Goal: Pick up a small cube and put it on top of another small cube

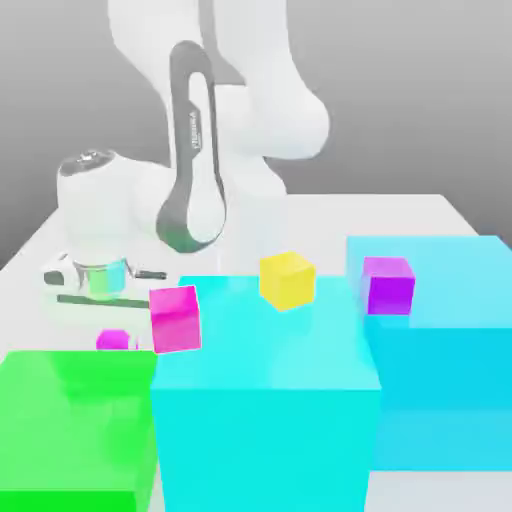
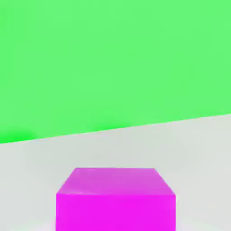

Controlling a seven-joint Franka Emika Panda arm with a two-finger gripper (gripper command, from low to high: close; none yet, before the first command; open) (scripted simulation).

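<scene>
A small magenta cube (image 1: 113,340) lies on the white table, just behind the green block (image 1: 75,425), whose top edge hides the cube's lower part. In the hand view the same magenta cube (image 2: 116,200) sits close in front of the camera, with the green block's wall (image 2: 113,63) behind it. My gripper (image 1: 98,292) hangs low over the table, slightly above the cube and a little toward the exterior view's left.
A redder hot-pink cube (image 1: 175,318) sits at the left edge of the central cyan block (image 1: 265,400). A yellow cube (image 1: 287,279) lies on that block. A darker violet cube (image 1: 388,285) rests on the right cyan block (image 1: 450,330). The arm's base stands behind.
</scene>
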